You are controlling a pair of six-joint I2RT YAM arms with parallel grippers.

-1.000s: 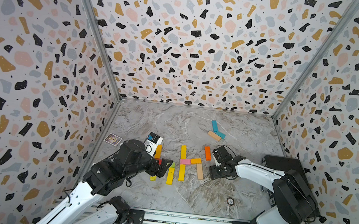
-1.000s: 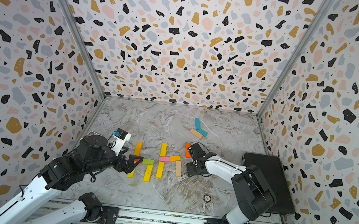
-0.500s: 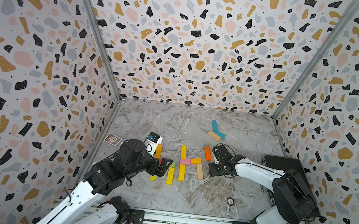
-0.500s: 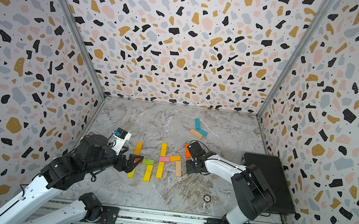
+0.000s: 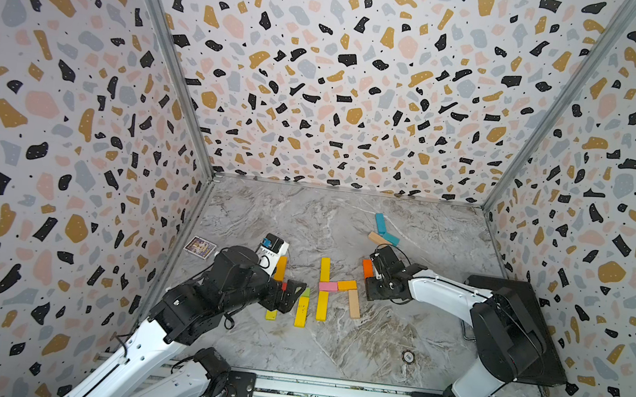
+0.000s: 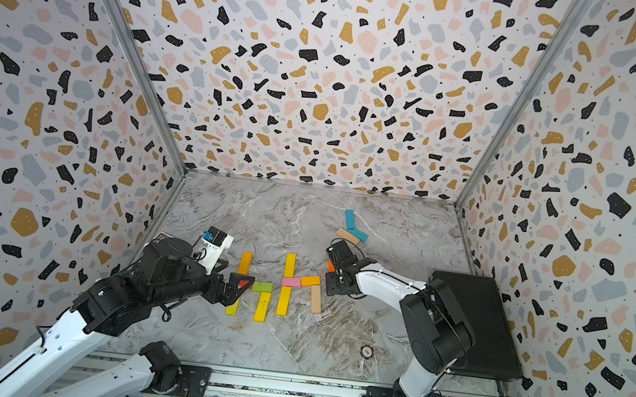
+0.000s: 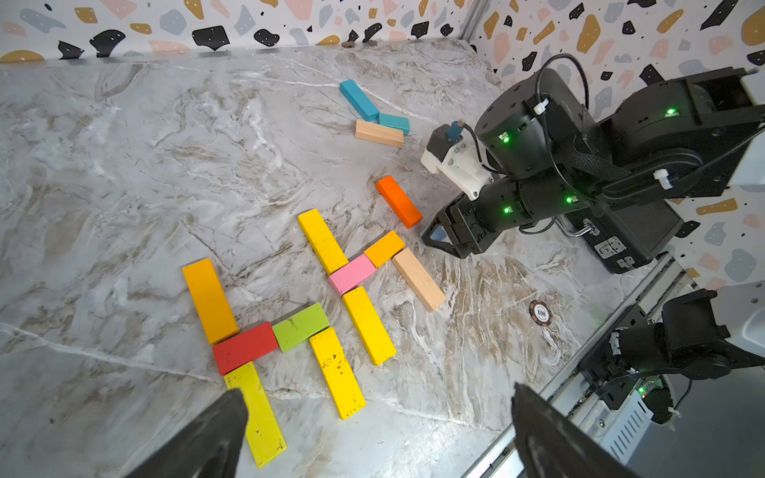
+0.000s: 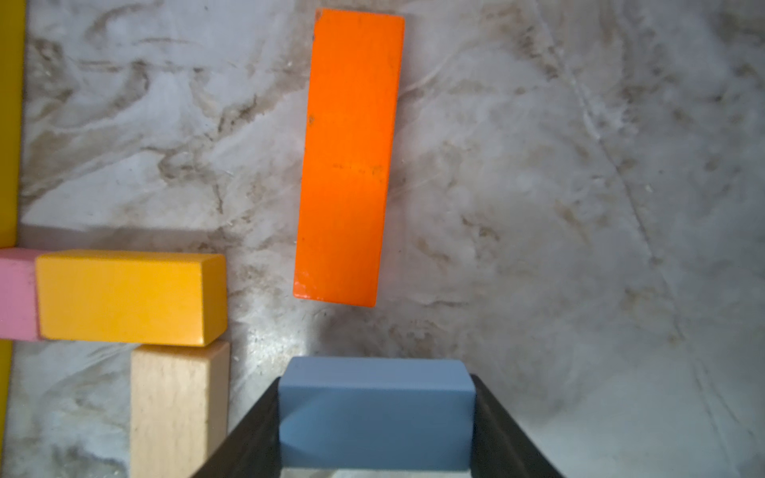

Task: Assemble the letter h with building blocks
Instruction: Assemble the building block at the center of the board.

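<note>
My right gripper [image 8: 376,383] has its jaws pinching a blue block [image 8: 376,409] by its two ends, close to the marble table [image 8: 579,207]. Just ahead of those jaws, apart from the blue one, lies an orange-red block [image 8: 347,157]. Off to one side a near tan block [image 8: 178,407] butts against a short amber block [image 8: 124,298], which touches a pink block [image 8: 16,294]. My left gripper [image 7: 374,403] holds its jaws spread wide and empty. Beneath them is a yellow block [image 7: 337,372], with a lime-yellow block [image 7: 256,414] by one finger. Beyond those, a red block [image 7: 245,347] and a green block [image 7: 300,327] lie end to end. Farthest off is a long teal block [image 7: 359,99], with a short teal block [image 7: 394,123] and a far tan block [image 7: 378,133] close by.
</note>
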